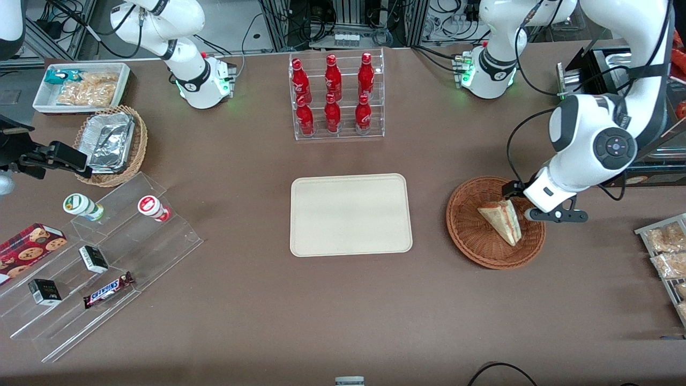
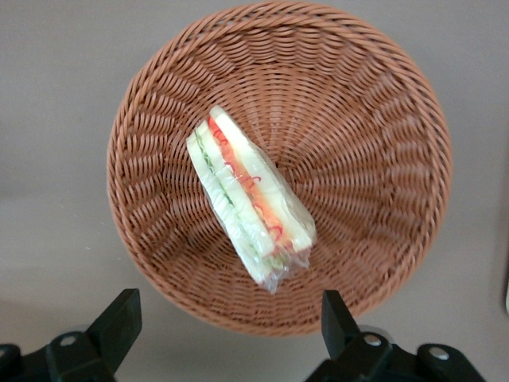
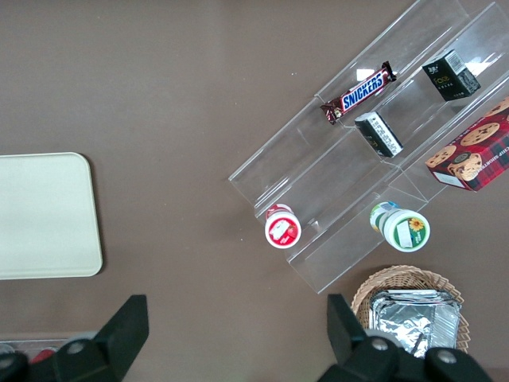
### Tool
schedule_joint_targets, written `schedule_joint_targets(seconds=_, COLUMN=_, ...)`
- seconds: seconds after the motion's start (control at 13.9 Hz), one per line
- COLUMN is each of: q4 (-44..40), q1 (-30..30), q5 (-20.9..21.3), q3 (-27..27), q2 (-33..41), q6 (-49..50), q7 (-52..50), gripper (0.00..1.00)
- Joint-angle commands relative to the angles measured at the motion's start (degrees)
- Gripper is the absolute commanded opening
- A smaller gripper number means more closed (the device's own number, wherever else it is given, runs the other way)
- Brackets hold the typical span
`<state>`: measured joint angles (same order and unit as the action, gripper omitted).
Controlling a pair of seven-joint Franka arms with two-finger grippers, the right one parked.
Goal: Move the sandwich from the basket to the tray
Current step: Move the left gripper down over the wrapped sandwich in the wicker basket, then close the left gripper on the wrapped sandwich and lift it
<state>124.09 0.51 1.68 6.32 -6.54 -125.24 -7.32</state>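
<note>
Hovering jaws (image 2: pixel 227 334) parted, sandwich (image 2: pixel 249 196) below

Your gripper (image 2: pixel 231 338) hangs over the basket (image 1: pixel 469 236), at the rim farther from the front camera, with its fingers (image 2: pixel 119 318) spread wide. The sandwich (image 2: pixel 246 195) lies alone in the basket, so you have open wicker on every side of it. Between the basket and the tray (image 1: pixel 351 214) you see only bare table, nothing standing in the way. The tray surface is bare. The bottle rack (image 1: pixel 336 96) stands farther from the front camera than the tray, well apart. Snack bags (image 1: pixel 664 249) lie toward the working arm's end of the table, apart from the basket.
</note>
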Motion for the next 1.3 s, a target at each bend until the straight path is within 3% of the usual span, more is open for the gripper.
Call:
schedule_joint_targets(seconds=0.0, q4=4.15, q1=-1.91, q5=-0.45, q3=-0.08, q2=2.33, q6=-3.95, q7=-14.77, gripper=1.00)
schedule_joint_targets(seconds=0.36, q4=5.37, q1=-2.27, q5=-0.45, q3=-0.08, q2=0.31, q6=-9.65, q7=-38.52, gripper=1.00)
schedule_joint_targets(seconds=0.87, q4=5.20, q1=-1.75, q5=-0.45, q3=-0.08, q2=-6.98, q6=-17.31, q7=-40.94, gripper=1.00)
schedule_joint_targets(seconds=0.94, q4=5.11, q1=-1.74, q5=-0.45, q3=-0.08, q2=-7.51, q6=-17.49, q7=-41.11, gripper=0.93)
schedule_joint_targets(seconds=1.01, q4=5.11, q1=-1.74, q5=-0.53, q3=-0.08, q2=-7.52, q6=-17.40, q7=-41.37, gripper=0.71)
schedule_joint_targets(seconds=1.15, q4=5.11, q1=-1.83, q5=-0.53, q3=-0.17, q2=-7.52, q6=-16.97, q7=-41.55, gripper=0.13)
schedule_joint_targets(seconds=1.23, q4=5.03, q1=-1.83, q5=-0.45, q3=-0.09, q2=-7.34, q6=-16.70, q7=-40.59, gripper=0.07)
